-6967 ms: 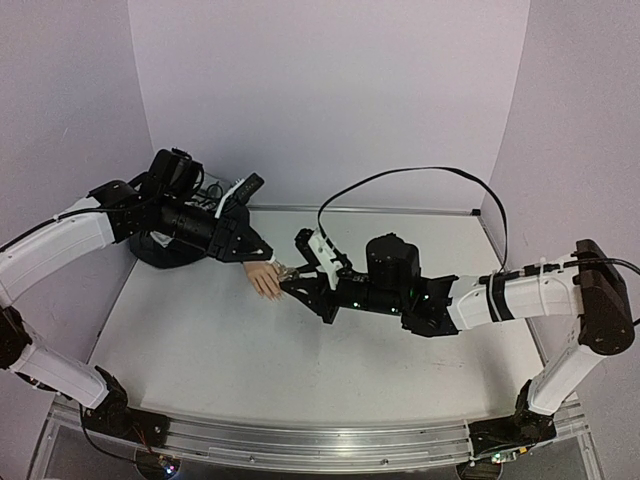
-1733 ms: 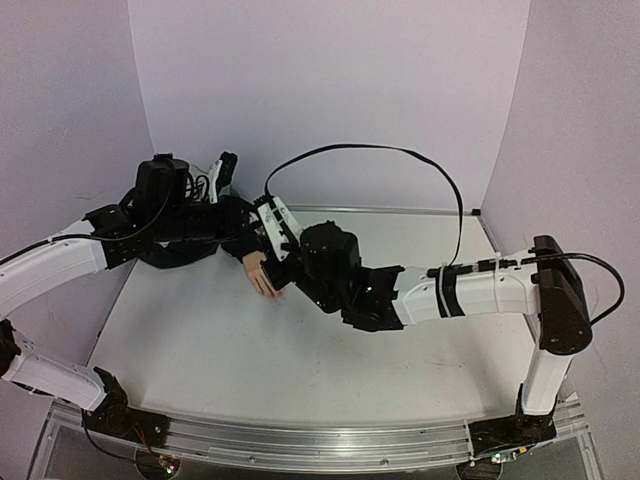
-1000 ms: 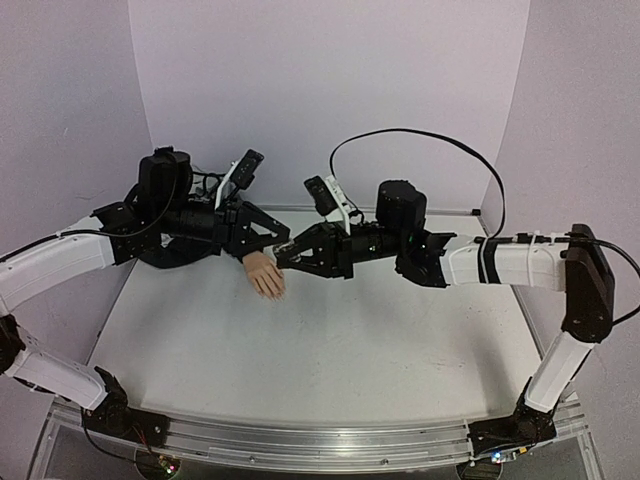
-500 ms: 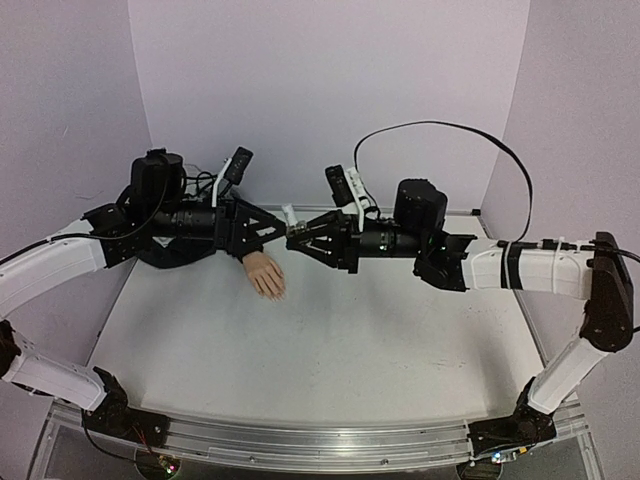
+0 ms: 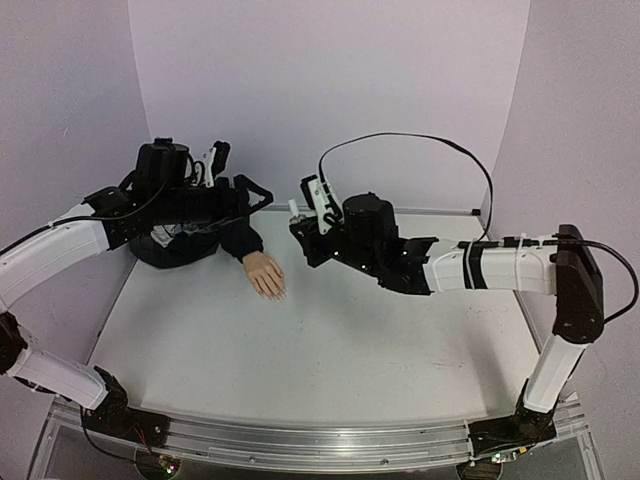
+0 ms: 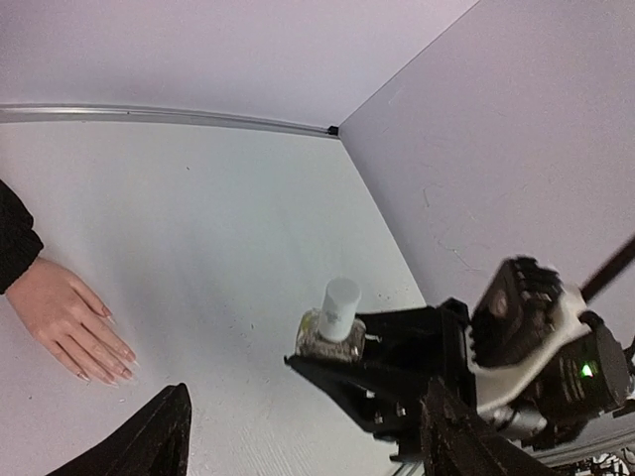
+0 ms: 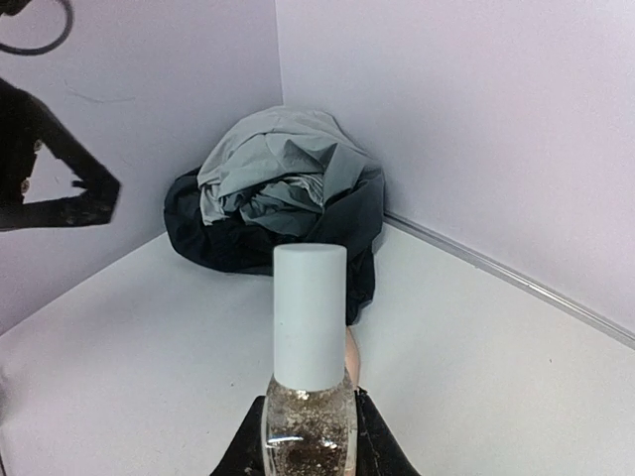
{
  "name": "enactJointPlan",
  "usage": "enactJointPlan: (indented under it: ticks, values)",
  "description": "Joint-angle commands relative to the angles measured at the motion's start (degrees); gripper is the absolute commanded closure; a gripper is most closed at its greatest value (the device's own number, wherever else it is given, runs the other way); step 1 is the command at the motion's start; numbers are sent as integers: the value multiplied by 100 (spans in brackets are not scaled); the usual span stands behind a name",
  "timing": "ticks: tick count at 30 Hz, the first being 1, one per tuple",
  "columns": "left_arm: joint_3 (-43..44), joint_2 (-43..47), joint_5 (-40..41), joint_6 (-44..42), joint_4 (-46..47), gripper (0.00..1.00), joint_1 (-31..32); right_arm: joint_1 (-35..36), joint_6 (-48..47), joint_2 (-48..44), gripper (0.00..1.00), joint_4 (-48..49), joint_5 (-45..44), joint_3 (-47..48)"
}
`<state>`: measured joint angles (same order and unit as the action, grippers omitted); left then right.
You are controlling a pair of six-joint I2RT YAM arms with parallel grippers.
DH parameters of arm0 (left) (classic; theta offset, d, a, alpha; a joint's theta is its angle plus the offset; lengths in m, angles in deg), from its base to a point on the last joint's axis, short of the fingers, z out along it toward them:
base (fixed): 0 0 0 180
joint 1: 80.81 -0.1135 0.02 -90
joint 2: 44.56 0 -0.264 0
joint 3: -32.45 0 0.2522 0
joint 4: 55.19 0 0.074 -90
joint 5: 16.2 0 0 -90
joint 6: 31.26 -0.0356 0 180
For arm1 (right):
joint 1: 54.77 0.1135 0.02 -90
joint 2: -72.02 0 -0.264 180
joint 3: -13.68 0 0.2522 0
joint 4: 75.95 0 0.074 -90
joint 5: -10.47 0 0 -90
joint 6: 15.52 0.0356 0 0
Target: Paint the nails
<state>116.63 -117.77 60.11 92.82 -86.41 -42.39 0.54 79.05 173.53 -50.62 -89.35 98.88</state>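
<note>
The right gripper (image 7: 309, 448) is clamped on the base of a small clear bottle (image 7: 309, 409), its white cap (image 7: 310, 315) uppermost, and holds it in the air over the far middle of the table (image 5: 300, 360). The left gripper (image 6: 306, 416), raised over the far left corner, has its jaws spread wide and grips nothing. A mannequin hand (image 5: 264, 273) lies palm down just out from that corner, emerging from the sleeve of a dark jacket (image 5: 185, 245) heaped there. The nails (image 6: 117, 363) point toward the near edge, well apart from both grippers.
</note>
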Motion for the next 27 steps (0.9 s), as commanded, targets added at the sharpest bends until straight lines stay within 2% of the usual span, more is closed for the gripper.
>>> enactJointPlan:
  ticks: [1, 7, 15, 22, 27]
  values:
    - [293, -294, 32, 172, 439, 22, 60, 403, -324, 138, 100, 168, -813, 576]
    - [322, -427, 68, 39, 548, 37, 111, 604, -395, 333, 100, 152, -845, 759]
    - [281, -409, 24, -40, 656, 63, 157, 673, -414, 459, 100, 102, -783, 951]
    - [269, -526, -462, -101, 731, 81, 175, 678, -391, 407, 100, 112, -630, 966]
    - [48, -470, -1061, -405, 831, 91, 176, 613, -410, 220, 100, 197, 9, 796]
